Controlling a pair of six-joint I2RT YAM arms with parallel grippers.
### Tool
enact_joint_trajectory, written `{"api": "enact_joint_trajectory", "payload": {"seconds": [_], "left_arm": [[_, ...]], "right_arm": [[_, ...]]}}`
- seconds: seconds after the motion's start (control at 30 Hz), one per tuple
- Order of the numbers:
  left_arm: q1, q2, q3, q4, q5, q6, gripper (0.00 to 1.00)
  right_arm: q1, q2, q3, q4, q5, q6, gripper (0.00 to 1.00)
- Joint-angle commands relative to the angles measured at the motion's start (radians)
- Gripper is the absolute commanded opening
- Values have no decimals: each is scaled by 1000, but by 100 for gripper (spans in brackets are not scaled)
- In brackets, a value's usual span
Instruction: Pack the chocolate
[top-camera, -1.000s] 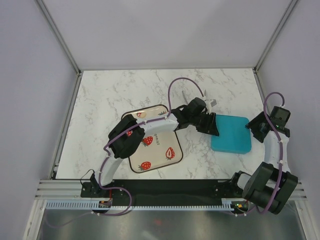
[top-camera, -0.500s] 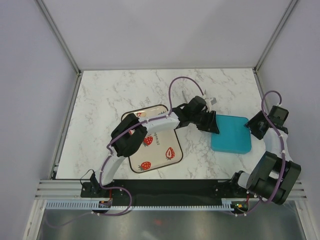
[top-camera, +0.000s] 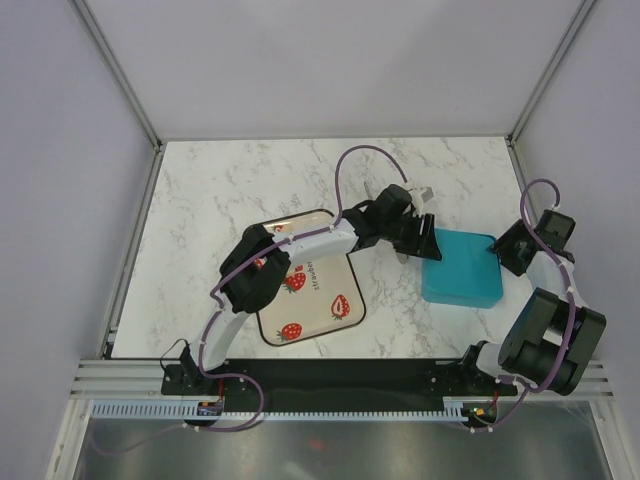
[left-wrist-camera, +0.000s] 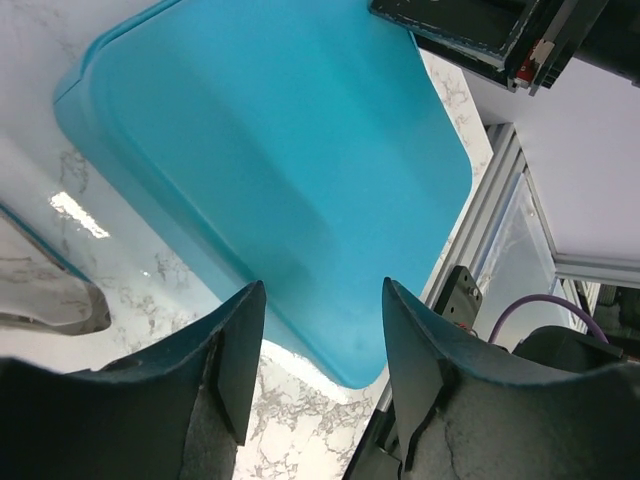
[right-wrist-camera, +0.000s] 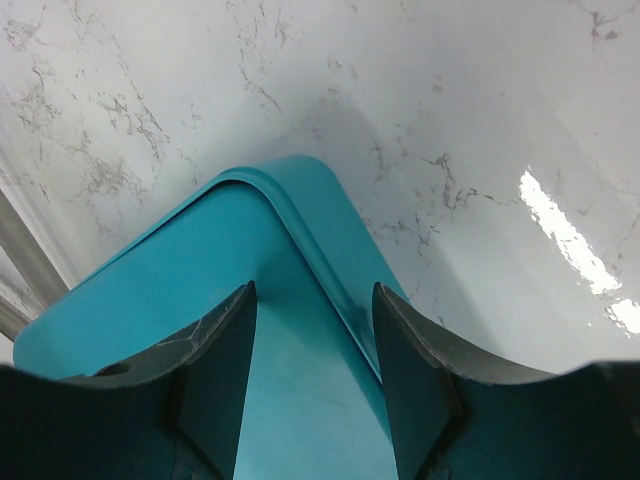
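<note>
A teal box (top-camera: 462, 270) with its lid on lies right of centre on the marble table. My left gripper (top-camera: 424, 240) is open at the box's left edge; in the left wrist view (left-wrist-camera: 322, 300) its fingers straddle the edge of the teal lid (left-wrist-camera: 290, 150) without touching it. My right gripper (top-camera: 512, 256) is open at the box's right edge; in the right wrist view (right-wrist-camera: 312, 295) it hovers over a corner of the lid (right-wrist-camera: 200, 300). No chocolate pieces are in view.
A cream tray with red strawberry prints (top-camera: 322, 302) lies left of the box, partly under my left arm. A pale clear object (top-camera: 416, 194) lies just beyond my left gripper and shows at the left wrist view's edge (left-wrist-camera: 50, 305). Walls enclose the table.
My left gripper has shifted slightly toward the far side along the box's left edge. My right arm's elbow has moved toward the far side and slightly outward, and its gripper has stayed by the box's right edge.
</note>
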Motion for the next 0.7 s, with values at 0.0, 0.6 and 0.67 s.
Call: {"api": "enact_joint_trajectory", "payload": {"seconds": [0.0, 0.6, 0.67], "left_arm": [[4, -79, -19, -54, -38, 67, 57], [3, 8, -21, -22, 5, 27, 38], [4, 24, -6, -24, 12, 19, 36]], "right_arm": [[2, 0, 27, 20, -8, -21, 58], [2, -82, 63, -25, -46, -29, 59], [2, -74, 70, -23, -45, -29, 59]]}}
